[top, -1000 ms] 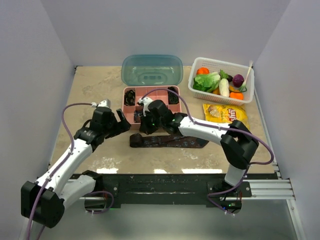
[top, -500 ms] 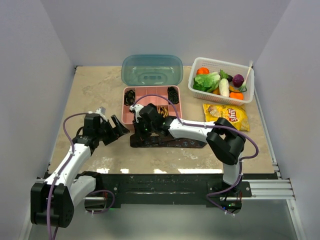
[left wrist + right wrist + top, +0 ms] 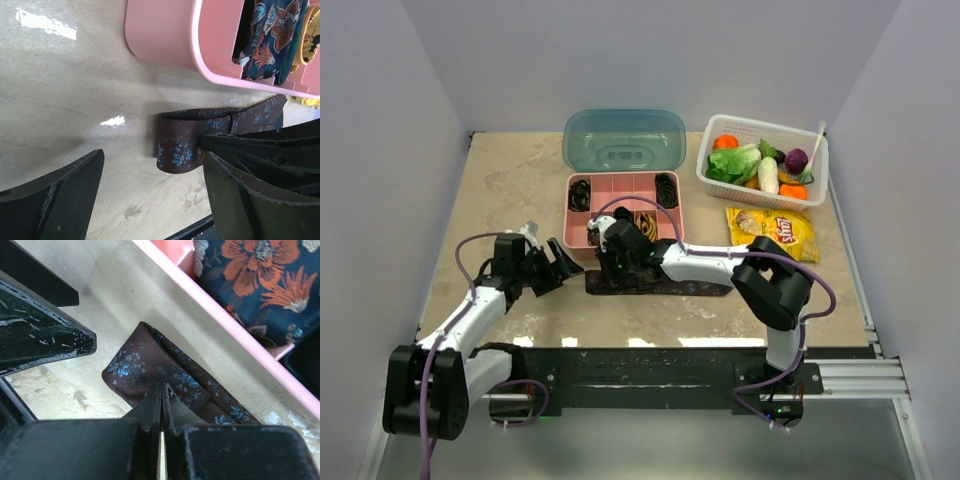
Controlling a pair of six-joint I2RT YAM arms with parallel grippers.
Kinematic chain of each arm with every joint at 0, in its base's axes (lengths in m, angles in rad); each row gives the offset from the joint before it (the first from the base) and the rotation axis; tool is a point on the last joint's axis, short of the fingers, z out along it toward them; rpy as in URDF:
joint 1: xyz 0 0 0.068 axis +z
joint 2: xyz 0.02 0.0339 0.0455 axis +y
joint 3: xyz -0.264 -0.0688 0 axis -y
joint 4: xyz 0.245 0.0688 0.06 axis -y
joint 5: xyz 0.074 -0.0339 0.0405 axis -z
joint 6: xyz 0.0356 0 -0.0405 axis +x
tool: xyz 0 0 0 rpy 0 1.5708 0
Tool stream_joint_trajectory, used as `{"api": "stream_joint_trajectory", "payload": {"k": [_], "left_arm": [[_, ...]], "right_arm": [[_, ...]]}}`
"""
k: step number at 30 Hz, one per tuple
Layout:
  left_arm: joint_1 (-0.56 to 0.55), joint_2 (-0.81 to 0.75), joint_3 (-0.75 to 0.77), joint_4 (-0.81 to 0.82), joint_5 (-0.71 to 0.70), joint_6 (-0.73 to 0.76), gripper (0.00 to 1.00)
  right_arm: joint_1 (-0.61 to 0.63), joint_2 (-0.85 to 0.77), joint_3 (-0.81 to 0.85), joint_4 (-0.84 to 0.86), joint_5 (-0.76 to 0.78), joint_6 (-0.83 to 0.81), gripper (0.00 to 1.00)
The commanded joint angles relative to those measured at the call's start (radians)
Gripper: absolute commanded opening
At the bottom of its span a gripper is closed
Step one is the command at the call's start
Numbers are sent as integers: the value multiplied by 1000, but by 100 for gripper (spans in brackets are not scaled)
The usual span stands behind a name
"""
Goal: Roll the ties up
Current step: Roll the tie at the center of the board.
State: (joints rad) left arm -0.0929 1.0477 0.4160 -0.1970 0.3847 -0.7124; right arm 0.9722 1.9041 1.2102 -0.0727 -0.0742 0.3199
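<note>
My right fingers [image 3: 150, 409] have dropped to clamp the tie [image 3: 180, 145] at its folded end — the roll is begun — with my left fingers [image 3: 50, 200] coming down, spread wide.

Beige marbled table [image 3: 500, 190]. Resting on it: pink compartment tray [image 3: 568, 215], teal lid [image 3: 623, 140] just behind it, white basket [image 3: 750, 195] far right, and yellow snack bag [image 3: 770, 228] before the basket. Maroon tie [image 3: 690, 287] lies flat before the tray, left end folded over.
</note>
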Motion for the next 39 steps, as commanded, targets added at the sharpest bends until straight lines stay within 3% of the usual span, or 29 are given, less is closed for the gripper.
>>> {"api": "stream_joint_trajectory", "payload": {"k": [1, 10, 19, 29, 39], "left_arm": [[-10, 21, -25, 120, 63, 8, 84], [-102, 84, -42, 228, 57, -42, 79], [-123, 123, -52, 249, 51, -62, 73], [-130, 163, -72, 240, 65, -94, 67], [-139, 161, -114, 331, 91, -142, 66]], "right_arm": [[-4, -27, -46, -10, 36, -24, 0], [-4, 0, -89, -24, 50, -19, 0], [0, 52, -109, -19, 7, -4, 0], [2, -11, -130, -12, 40, 2, 0], [2, -138, -89, -38, 70, 5, 0]]}}
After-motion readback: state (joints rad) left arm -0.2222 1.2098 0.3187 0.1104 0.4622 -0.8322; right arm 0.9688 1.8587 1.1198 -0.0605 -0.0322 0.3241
